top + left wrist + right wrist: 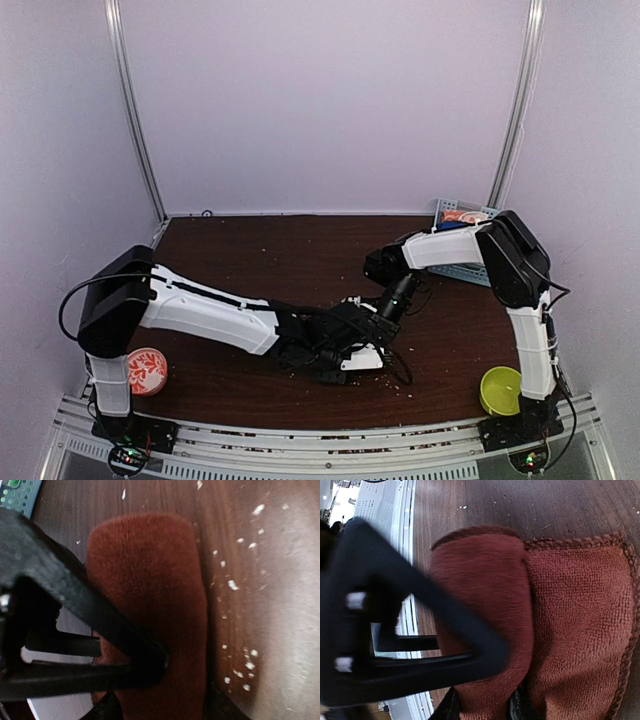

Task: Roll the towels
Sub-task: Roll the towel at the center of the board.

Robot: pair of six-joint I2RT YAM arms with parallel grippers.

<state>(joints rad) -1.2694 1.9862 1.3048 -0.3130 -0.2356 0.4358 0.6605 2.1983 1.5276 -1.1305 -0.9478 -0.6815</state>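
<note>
Rolling looks nearly done on the rust-red terry towel: its thick roll lies under one finger each of the left claw and right claw, their opening I cannot tell, and the short flat tail beside them probably needs one even, joint turn.

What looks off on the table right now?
White specks litter the brown table beside the half-rolled rust-red towel, like spilled crumbs; they could get rolled into the cloth. Otherwise nothing stands out.

I read both arms reaching inward, left gripper and right gripper lowered close together; finger closure indeterminate.
</note>
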